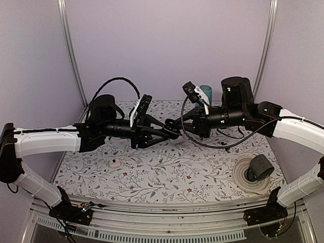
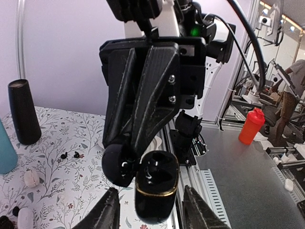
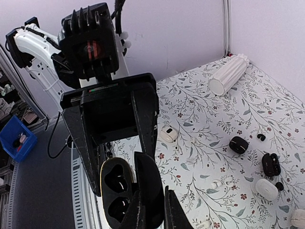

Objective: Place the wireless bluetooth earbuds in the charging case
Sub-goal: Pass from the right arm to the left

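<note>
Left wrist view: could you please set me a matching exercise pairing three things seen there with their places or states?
Things:
1. black gold-rimmed plastic charging case
2. red plastic bottle
3. tall black cylinder

Places or states:
A. upright on the floral cloth
B. open, held up in the air
C. standing on the grey surface beside the cloth

Pairs: 1-B, 2-C, 3-A

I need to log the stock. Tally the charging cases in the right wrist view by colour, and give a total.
Black: 3, the held black case, the closed black case and the open black case on the table.
White: 2, the white cases.
Total: 5, leaving out a white shape cut off at the right edge.
</note>
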`<state>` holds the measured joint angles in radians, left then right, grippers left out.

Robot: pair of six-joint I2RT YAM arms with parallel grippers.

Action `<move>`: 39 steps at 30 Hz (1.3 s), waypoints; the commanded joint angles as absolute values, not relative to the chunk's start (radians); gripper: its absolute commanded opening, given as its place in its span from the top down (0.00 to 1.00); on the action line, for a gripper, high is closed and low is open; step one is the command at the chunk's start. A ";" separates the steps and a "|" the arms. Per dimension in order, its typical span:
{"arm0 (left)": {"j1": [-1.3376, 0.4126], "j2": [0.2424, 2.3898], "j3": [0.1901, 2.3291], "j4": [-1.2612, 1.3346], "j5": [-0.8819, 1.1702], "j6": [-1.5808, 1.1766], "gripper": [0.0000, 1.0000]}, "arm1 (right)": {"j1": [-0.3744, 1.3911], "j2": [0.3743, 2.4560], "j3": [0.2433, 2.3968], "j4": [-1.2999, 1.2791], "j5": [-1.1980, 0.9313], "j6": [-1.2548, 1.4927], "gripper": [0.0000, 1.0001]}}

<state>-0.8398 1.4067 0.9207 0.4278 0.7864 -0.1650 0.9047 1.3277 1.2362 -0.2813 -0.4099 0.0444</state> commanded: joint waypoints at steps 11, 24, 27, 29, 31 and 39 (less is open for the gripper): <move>-0.847 1.430 0.947 0.415 0.833 -0.155 0.79 | 0.912 1.347 1.277 -0.289 -0.395 0.032 0.96; -0.850 1.403 0.884 0.491 0.801 -0.171 1.00 | 0.910 1.344 1.267 -0.270 -0.366 0.067 0.84; -0.850 1.402 0.875 0.509 0.805 -0.186 1.00 | 0.911 1.343 1.264 -0.261 -0.377 0.072 0.84; -0.850 1.403 0.872 0.523 0.808 -0.194 1.00 | 0.911 1.342 1.262 -0.253 -0.391 0.074 0.87; -0.851 1.403 0.870 0.531 0.808 -0.202 0.90 | 0.910 1.341 1.262 -0.249 -0.402 0.074 0.93; -0.850 1.413 0.868 0.555 0.799 -0.233 0.72 | 0.911 1.339 1.259 -0.242 -0.418 0.072 0.96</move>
